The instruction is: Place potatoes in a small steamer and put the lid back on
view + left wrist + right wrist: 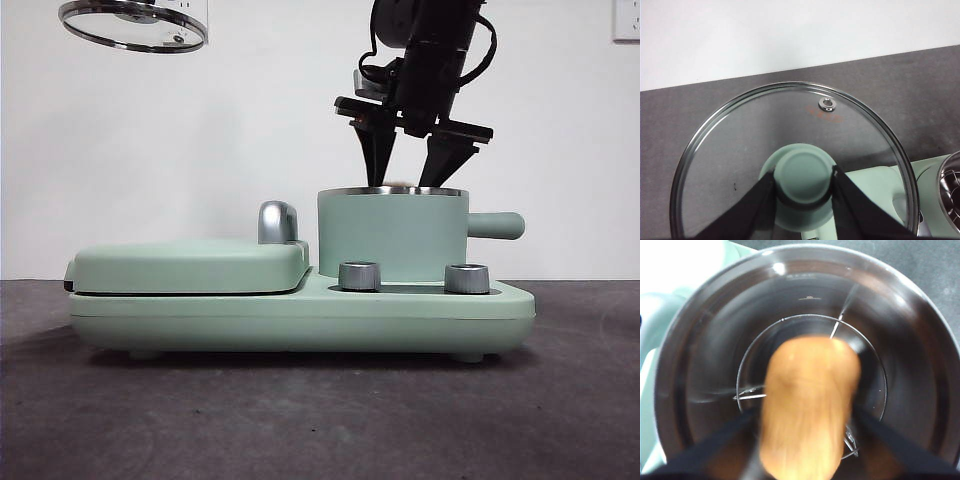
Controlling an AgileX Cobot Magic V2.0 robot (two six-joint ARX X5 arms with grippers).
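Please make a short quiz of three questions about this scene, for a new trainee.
1. True or false: the lid sits on the small steamer.
2. The right claw is: A) above the small steamer; B) at the griddle; C) on the table.
3. Fill in: the left claw grips the lid's ____.

Key: 1 false, it hangs high. 2 A, with the potato between its jaws. 3 knob.

Clear glass lid (790, 135), steel-rimmed; steamer (392, 235) matt green, polished inside.
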